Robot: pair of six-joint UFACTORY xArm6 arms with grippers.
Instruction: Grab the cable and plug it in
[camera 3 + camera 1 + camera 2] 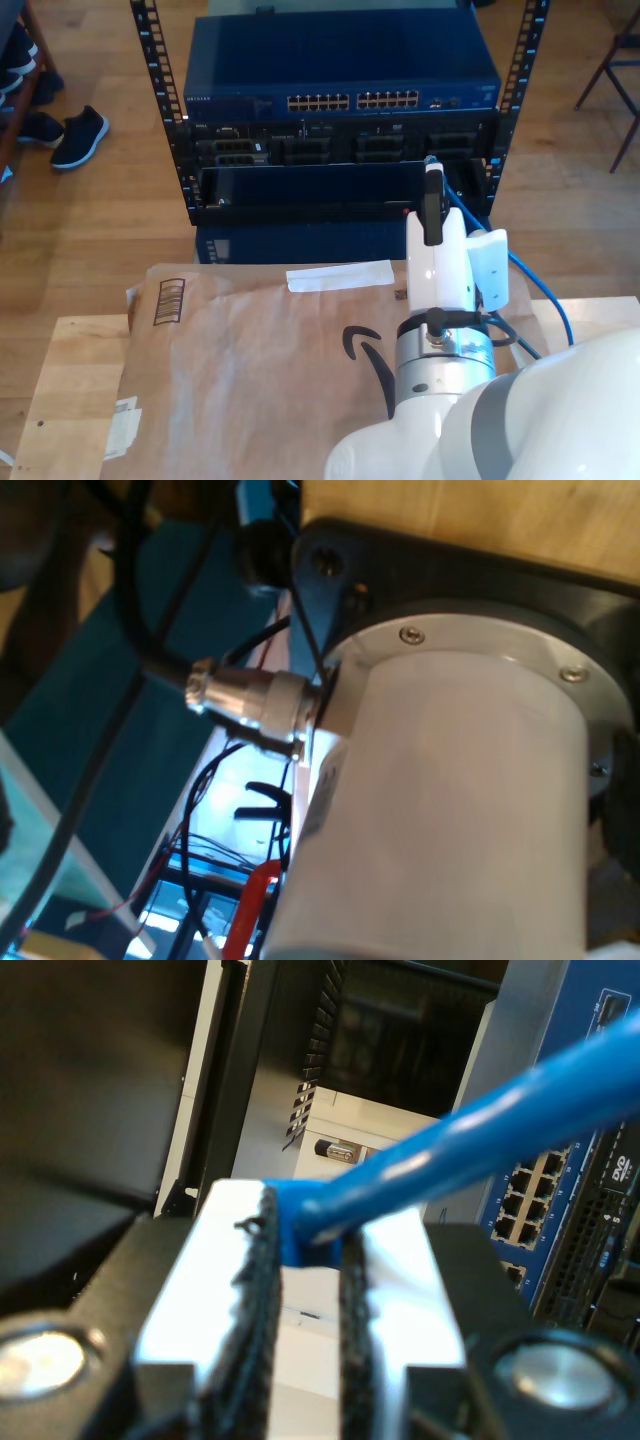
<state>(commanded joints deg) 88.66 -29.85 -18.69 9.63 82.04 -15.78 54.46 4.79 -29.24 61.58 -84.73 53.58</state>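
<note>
A: Setting: wood floor, a rack (150, 80) of blue network gear, a counter (70, 390) under brown paper.

B: Tools?

A: My second gripper (310, 1260): tool closed on the cable (470, 1140), reached out near the rack front. My first gripper: cannot tell its state.

B: Step?

A: Judged: cable grabbed, plugging pending. Next move calls for lining the plug end up with a port (530, 1195) and pressing in.

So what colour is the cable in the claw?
Bright blue cable, clearest in the second wrist view.
</note>
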